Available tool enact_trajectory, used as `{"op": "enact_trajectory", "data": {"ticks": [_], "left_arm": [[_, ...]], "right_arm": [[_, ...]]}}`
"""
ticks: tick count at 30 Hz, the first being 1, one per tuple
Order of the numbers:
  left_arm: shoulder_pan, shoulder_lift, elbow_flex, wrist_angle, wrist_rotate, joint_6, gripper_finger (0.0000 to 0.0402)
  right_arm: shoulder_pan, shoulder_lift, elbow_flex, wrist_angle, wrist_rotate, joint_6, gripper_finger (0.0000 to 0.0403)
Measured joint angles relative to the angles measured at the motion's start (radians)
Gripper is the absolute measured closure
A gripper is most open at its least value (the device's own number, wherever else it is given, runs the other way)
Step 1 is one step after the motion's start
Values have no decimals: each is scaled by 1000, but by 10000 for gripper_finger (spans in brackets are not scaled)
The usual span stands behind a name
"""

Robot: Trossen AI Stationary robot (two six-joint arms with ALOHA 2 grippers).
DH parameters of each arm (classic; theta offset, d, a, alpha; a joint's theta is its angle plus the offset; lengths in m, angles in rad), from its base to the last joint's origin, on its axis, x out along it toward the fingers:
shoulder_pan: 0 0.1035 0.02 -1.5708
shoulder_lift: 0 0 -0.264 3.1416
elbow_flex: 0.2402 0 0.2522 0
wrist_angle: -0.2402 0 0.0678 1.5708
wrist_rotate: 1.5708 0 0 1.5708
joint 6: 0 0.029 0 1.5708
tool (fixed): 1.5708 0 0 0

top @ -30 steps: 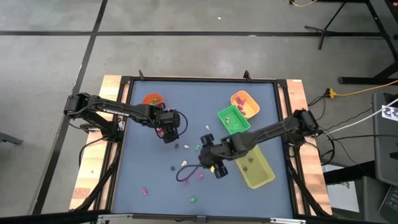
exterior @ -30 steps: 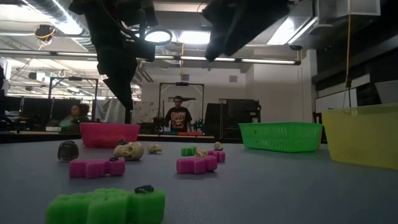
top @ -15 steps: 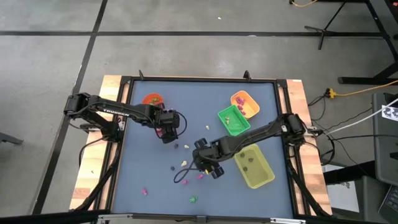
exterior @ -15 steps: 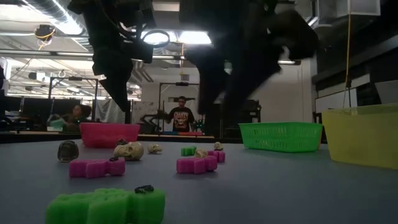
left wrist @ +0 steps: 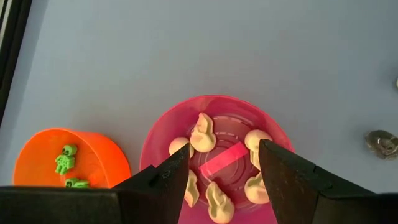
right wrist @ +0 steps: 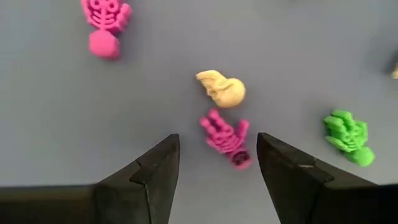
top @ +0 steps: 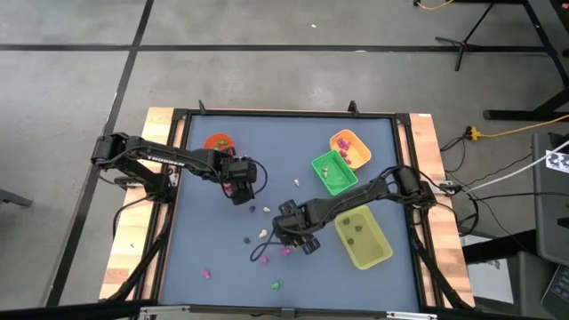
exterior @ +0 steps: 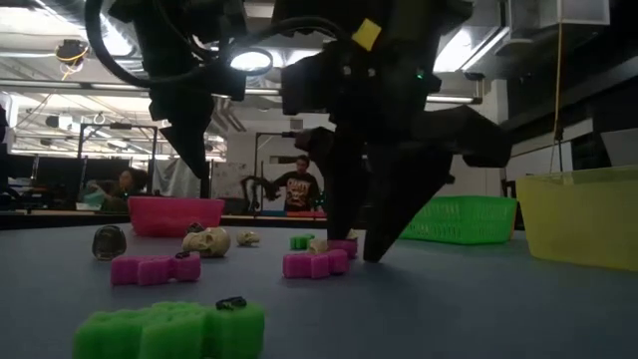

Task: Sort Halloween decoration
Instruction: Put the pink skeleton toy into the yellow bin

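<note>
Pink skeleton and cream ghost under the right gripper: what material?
Pink skeleton: looks like moulded plastic or rubber, matte, uniform colour with crisp rib detail. Cream ghost: likely the same, smooth and slightly glossy, with rounded moulded folds. Hard or soft can't be told.

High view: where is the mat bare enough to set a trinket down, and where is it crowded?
Bare: the mat between the orange cup and orange tray, and along its left edge. Crowded: the middle, where trinkets lie around the right gripper.

Between the spread fingers of the right gripper (right wrist: pixel 214 163) lies a pink skeleton (right wrist: pixel 226 137), with a cream skull (right wrist: pixel 222 88) touching it beyond and bare mat at both sides.
</note>
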Motion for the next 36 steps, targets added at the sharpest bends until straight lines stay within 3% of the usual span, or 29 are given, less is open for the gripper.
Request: {"op": "enact_trajectory", "data": {"ticks": [6, 16, 25, 36], "left_arm": [[0, 0, 0, 0, 0, 0, 227], [0, 0, 0, 1, 0, 0, 227], [0, 0, 0, 1, 0, -1, 227], [0, 0, 0, 1, 0, -1, 227]], "right_arm": [[-23, 7, 1, -3, -59, 55, 194], [-31, 8, 1, -3, -88, 80, 263], [-31, 8, 0, -2, -88, 81, 270], [-32, 9, 0, 0, -86, 81, 343]]}}
